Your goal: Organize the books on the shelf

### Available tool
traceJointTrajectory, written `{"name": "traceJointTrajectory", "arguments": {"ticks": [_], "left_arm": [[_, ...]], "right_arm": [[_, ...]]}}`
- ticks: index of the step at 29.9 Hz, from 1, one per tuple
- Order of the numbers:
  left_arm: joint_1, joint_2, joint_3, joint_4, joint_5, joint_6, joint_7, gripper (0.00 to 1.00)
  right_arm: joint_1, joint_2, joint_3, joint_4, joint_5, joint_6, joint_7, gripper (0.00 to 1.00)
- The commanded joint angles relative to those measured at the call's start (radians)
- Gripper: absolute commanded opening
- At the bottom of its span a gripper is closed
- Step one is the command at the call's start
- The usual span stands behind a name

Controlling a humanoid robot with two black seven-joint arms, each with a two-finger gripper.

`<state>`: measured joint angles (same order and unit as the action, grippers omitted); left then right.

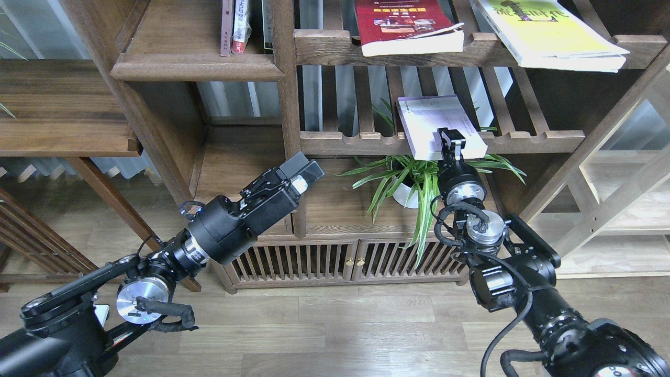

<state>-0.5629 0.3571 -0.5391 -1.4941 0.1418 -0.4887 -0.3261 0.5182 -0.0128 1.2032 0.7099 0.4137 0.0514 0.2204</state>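
Note:
The pale lavender-white book (429, 118) lies flat on the lower slatted rack, its front edge overhanging the rail. My right gripper (453, 142) is at that front edge, with one dark finger over the cover; it is seen end-on. The dark-red book (403, 23) and the yellow-green book (547, 29) lie flat on the upper slatted rack. The solid dark-brown shelf (196, 68) is at the upper left, with a few thin books (238, 26) standing upright on it. My left gripper (304, 173) hangs in the air below that shelf, near the upright post, holding nothing.
A potted spider plant (413, 183) stands right under the lavender book, around my right wrist. A low cabinet with slatted doors (350, 259) is below. A pale wooden rack (617, 220) is at the right and a dark side shelf (63, 125) at the left.

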Motion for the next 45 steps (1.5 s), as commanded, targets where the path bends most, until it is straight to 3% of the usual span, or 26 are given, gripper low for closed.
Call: {"name": "traceJointTrajectory", "arguments": {"ticks": [1,12,25,34,39,45], "left_arm": [[0.0,0.0,-0.002,0.0,-0.001,0.0,-0.001,0.99],[0.0,0.0,-0.007,0.0,-0.001,0.0,-0.001,0.99],[-0.009,-0.01,-0.025,0.132,-0.005,0.0,-0.008,0.99],[-0.014,-0.018,-0.058,0.209,-0.014,0.0,-0.005,0.99],[-0.005,-0.039,-0.061,0.225,-0.036,0.0,-0.004,0.99],[-0.002,-0.066,-0.058,0.261,-0.057,0.0,-0.001,0.99]], "right_arm": [[-0.006,-0.003,0.001,-0.01,0.0,0.054,0.0,0.34],[-0.02,-0.003,0.001,-0.027,0.002,0.203,0.0,0.12],[-0.119,0.0,-0.019,0.046,0.004,0.433,-0.001,0.11],[-0.269,-0.013,-0.031,0.25,0.0,0.437,-0.001,0.11],[-0.349,-0.024,-0.05,0.302,-0.006,0.437,-0.004,0.05],[-0.398,-0.059,-0.113,0.347,-0.006,0.437,-0.004,0.04]]}}
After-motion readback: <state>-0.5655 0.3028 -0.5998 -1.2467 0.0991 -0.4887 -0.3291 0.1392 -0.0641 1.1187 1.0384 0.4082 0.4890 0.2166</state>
